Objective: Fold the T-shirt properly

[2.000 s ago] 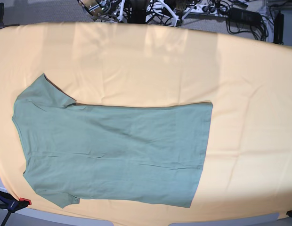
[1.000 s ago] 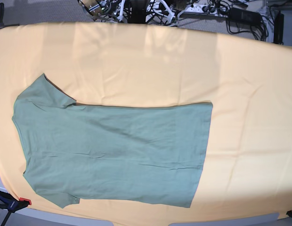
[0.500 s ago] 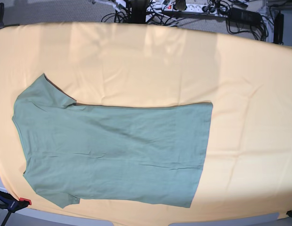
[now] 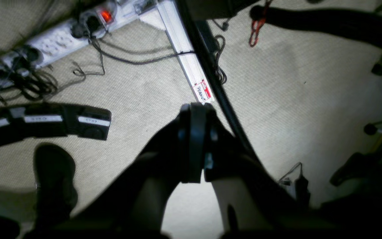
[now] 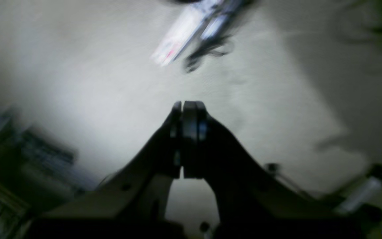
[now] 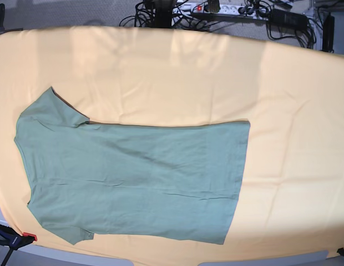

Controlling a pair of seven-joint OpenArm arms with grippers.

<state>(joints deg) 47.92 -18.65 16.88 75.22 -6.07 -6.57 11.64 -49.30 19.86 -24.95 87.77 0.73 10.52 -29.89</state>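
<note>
The sage-green T-shirt (image 6: 133, 177) lies flat on the yellow-orange cloth (image 6: 216, 77) in the base view. Its collar and sleeves point left and its hem is at the right. One sleeve sticks out at the upper left, one at the lower left. Neither arm shows in the base view. In the left wrist view my left gripper (image 4: 196, 146) is shut and empty, hanging over carpet. In the right wrist view my right gripper (image 5: 186, 139) is shut and empty, also over carpet; that view is blurred. The T-shirt shows in neither wrist view.
Behind the table lie a power strip (image 6: 216, 8) and tangled cables (image 6: 283, 22) on the carpet. The left wrist view shows the power strip (image 4: 61, 36), a black foot pedal (image 4: 45, 122) and a table leg (image 4: 211, 76). A red clamp (image 6: 28, 237) grips the cloth's near left edge.
The white and metal arm parts seen at the top edge of the base view have moved out of sight. The T-shirt and cloth have not moved.
</note>
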